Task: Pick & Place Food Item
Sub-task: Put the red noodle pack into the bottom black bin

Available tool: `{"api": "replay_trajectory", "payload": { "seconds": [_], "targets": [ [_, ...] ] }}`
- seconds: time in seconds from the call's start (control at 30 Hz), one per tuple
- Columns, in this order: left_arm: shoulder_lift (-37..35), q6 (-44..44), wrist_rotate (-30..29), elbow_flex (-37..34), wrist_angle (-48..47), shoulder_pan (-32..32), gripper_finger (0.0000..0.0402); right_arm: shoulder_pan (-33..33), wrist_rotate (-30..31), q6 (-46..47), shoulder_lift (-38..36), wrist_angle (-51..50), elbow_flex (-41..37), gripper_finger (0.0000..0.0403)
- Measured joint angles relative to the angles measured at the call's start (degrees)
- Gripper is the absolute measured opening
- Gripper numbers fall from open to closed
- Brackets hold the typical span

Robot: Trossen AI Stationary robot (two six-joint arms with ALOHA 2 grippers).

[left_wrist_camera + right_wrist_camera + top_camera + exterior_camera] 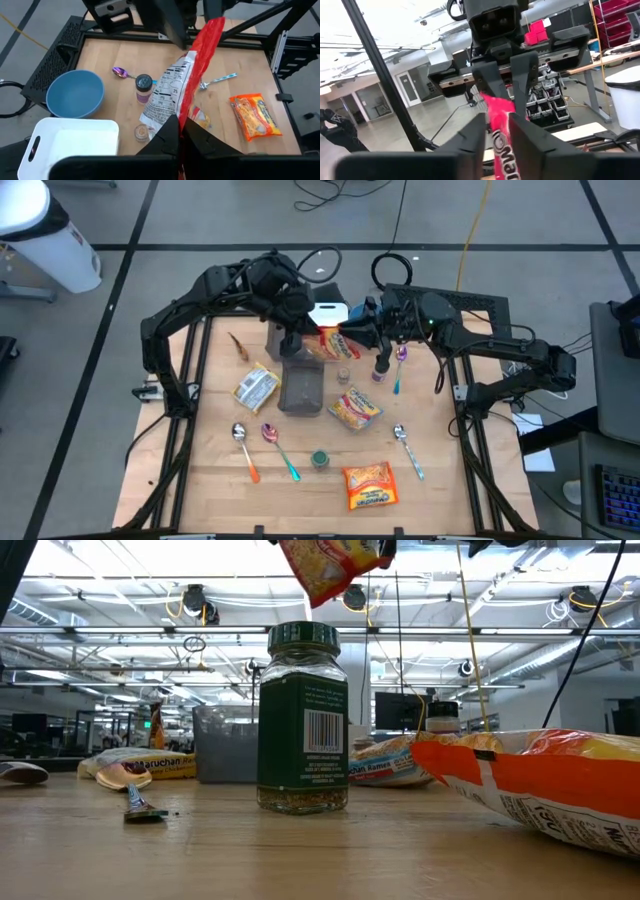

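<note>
A red and yellow noodle packet (336,345) hangs in the air between my two grippers, above the table's far middle. It also shows in the low view (330,562). My left gripper (308,340) is shut on one end of it. My right gripper (352,337) is opening on the other end. In the left wrist view the packet (172,92) stretches from my own fingers to the right gripper (192,31). In the right wrist view it (502,145) runs to the left gripper (501,82). My left gripper pinches the packet's red sealed edge (187,116) at one end between its two fingers. The packet is lifted clear of the table, and its printed body hangs below that edge. My right gripper is letting go of the packet's red edge (497,111) at the opposite end between its two fingers, facing the left gripper. The packet is clear of the table and spans the gap between both grippers.
A grey container (303,388) stands below the packet. A white bin (75,145) and a blue bowl (75,92) stand at the far edge. Other noodle packets (256,387) (355,407) (370,485), several spoons, a lidded purple jar (143,87) and a green-lidded spice jar (303,720) lie around.
</note>
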Motion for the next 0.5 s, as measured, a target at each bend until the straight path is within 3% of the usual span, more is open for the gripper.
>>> {"api": "replay_trajectory", "payload": {
  "seconds": [0.23,0.5],
  "targets": [
    [-0.34,-0.03,1.04,0.00,-2.62,0.00,0.0002,-3.09,0.09,3.08,0.00,0.09,0.00,0.0201],
    [-2.46,0.35,-1.06,0.07,-8.33,1.72,0.0002,-5.90,-0.03,1.08,-0.02,-3.00,0.00,0.0245]
  ]
}}
